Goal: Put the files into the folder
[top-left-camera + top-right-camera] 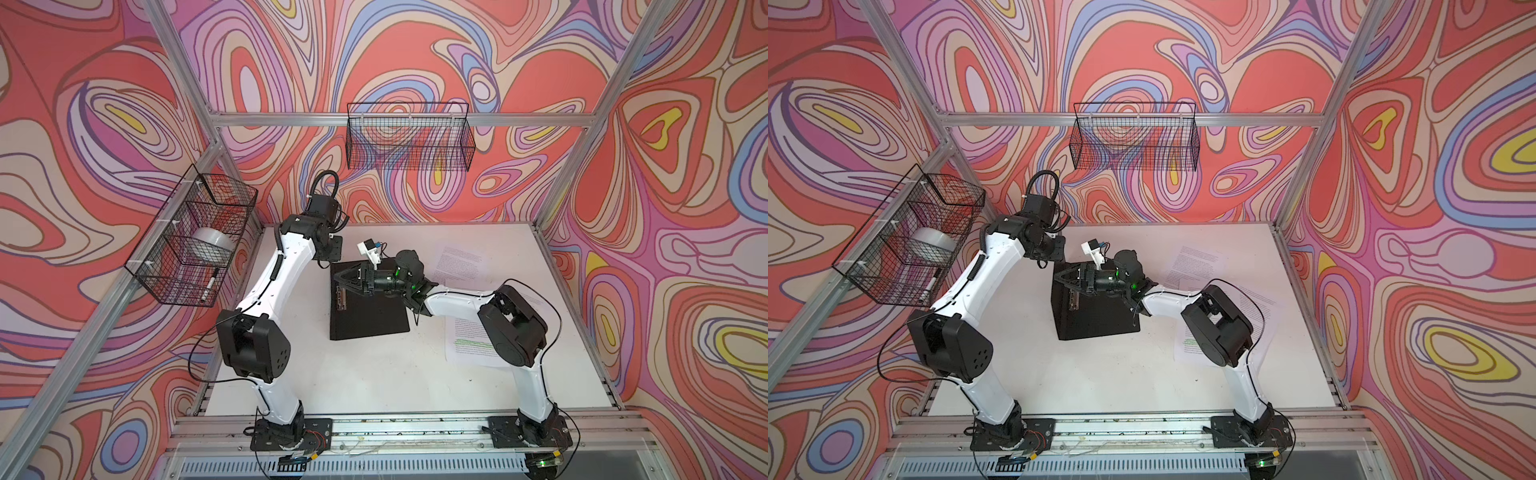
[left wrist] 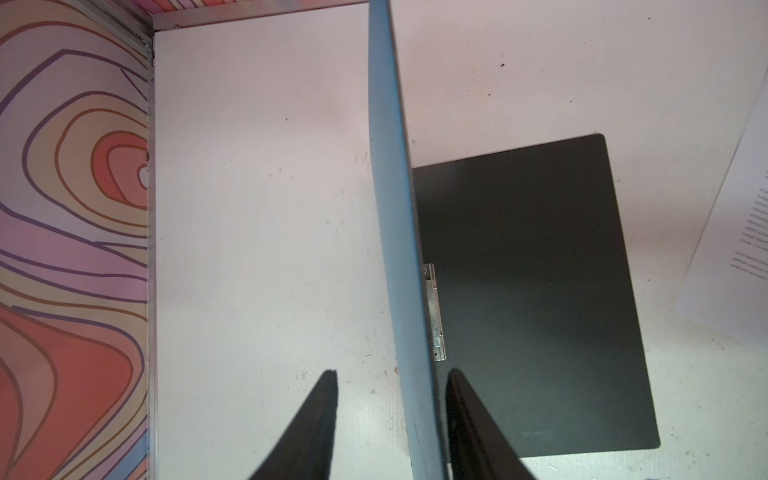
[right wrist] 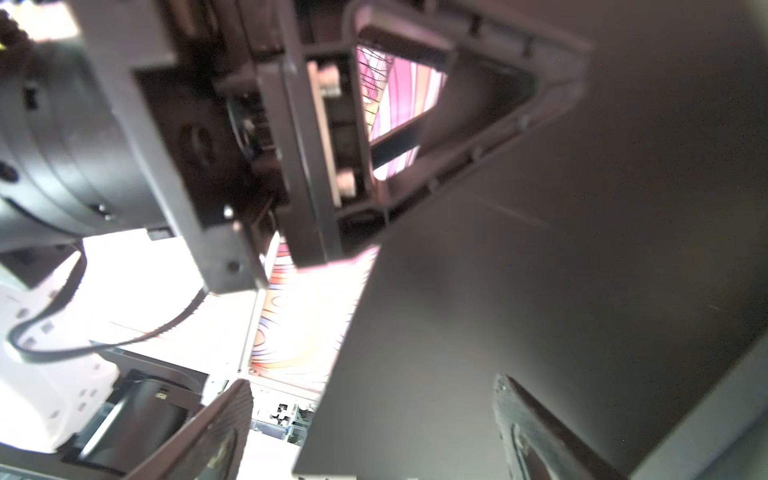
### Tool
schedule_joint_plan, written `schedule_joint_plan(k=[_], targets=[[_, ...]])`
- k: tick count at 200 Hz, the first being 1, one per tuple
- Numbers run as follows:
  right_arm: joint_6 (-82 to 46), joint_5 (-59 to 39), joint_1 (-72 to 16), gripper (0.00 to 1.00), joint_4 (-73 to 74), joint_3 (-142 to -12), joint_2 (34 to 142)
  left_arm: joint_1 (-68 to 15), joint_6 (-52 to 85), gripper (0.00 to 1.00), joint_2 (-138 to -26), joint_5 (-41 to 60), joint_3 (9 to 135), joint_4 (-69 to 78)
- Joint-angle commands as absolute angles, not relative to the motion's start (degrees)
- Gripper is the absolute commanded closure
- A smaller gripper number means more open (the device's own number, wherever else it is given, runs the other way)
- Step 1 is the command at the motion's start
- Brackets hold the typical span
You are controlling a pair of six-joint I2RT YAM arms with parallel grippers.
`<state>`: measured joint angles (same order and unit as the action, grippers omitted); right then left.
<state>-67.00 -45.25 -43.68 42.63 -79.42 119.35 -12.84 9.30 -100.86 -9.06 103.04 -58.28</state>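
Both top views: folder [image 1: 370, 316] open mid-table, long axis front to back, spine leftward; files [image 1: 467, 345] by the table's [image 1: 374, 374] right edge, front bare. Left wrist: left end effector [image 2: 392, 374] straddles the upright blue cover [image 2: 390, 166], unclenched. Right wrist: right end effector [image 3: 374, 382] spread wide beside it.

Both top views are bright and even, bent at the edges. The left wrist view is sharp. The right wrist view is blurry, with white glare beside the folder [image 3: 540, 299].
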Motion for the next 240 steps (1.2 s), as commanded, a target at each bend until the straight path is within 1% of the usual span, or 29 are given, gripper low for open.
schedule_joint_plan(k=[1, 17, 28, 49, 84, 135, 179, 240], targets=[[-60.39, -43.41, -43.77, 0.07, 34.87, -78.06, 115.31, -11.29, 10.63, 0.73, -98.42, -9.2, 101.14, -58.54], [-54.99, -40.09, -43.47, 0.08, 25.25, -78.21, 113.4, -10.17, 10.94, 0.79, -97.62, -8.25, 100.32, -58.54], [-51.8, -37.96, -43.05, 0.08, 18.72, -78.83, 112.65, -9.23, 11.24, 0.86, -96.91, -7.72, 99.68, -58.43], [-47.92, -34.99, -42.27, 0.09, 12.23, -78.01, 111.31, -7.08, 11.84, 1.0, -95.86, -4.81, 99.06, -58.36], [-40.52, -27.49, -41.35, 0.11, -0.09, -77.89, 109.89, -3.78, 12.91, 1.0, -93.91, 1.76, 96.29, -57.09], [-36.1, -21.63, -40.96, 0.12, -7.91, -77.09, 110.1, -0.38, 15.12, 1.0, -90.95, 10.08, 92.66, -55.09], [-35.57, -19.55, -40.49, 0.14, -9.01, -74.73, 109.37, -0.09, 15.34, 1.0, -89.77, 15.98, 89.61, -52.13], [-34.78, -18.41, -39.17, 0.14, -9.95, -71.99, 106.46, -0.03, 15.69, 1.0, -89.74, 18.31, 87.83, -49.85]])
